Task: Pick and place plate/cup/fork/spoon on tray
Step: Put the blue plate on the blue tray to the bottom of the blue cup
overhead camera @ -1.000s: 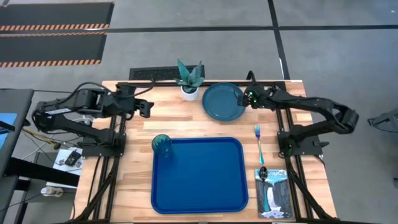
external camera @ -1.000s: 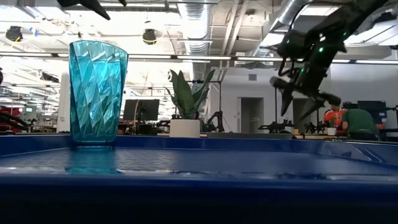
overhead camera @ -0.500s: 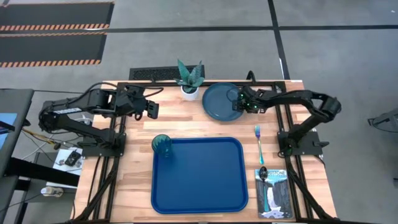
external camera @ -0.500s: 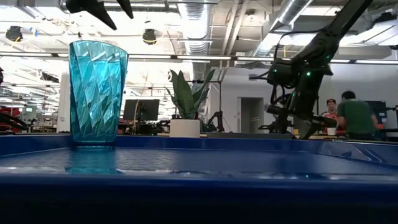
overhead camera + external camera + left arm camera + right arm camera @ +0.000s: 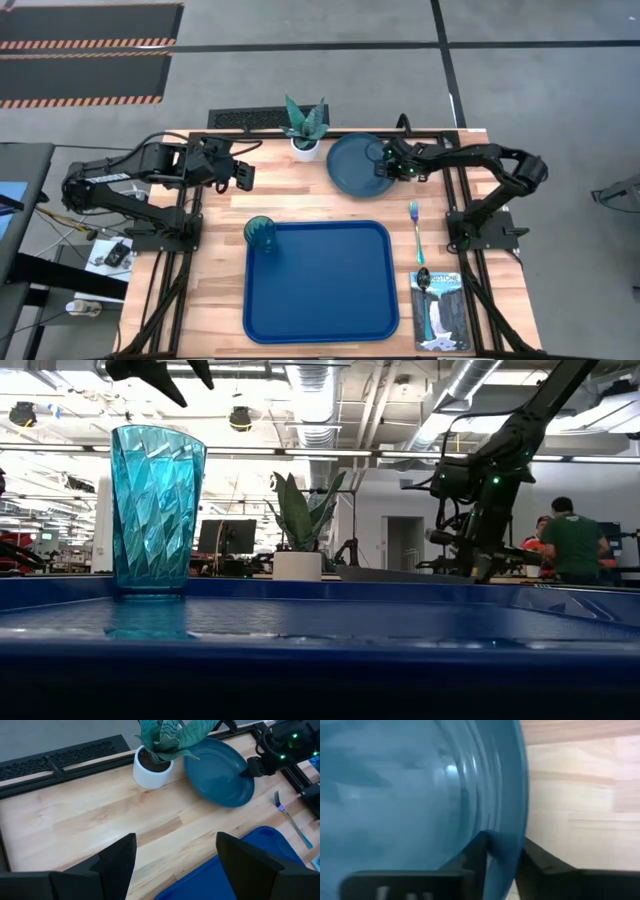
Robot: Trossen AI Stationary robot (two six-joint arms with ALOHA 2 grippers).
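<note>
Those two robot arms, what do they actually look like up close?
Both are dark, jointed arms on black frames. The right gripper carries small green lights near its wrist; the left gripper ends in two flat, black, wedge-shaped fingers. Thin black cables trail beside the left arm.

This was a robotics lab or open workshop hall. The butcher-block table [image 5: 320,190] stood on a grey concrete floor [image 5: 540,90] marked with dark lines and hazard-striped mats [image 5: 85,45]. Beyond the table, the low view showed exposed ceiling ducts [image 5: 310,400], strip lights, computer monitors [image 5: 225,538] on benches, other robot rigs, and a person in a green shirt [image 5: 572,545] working in the background.
</note>
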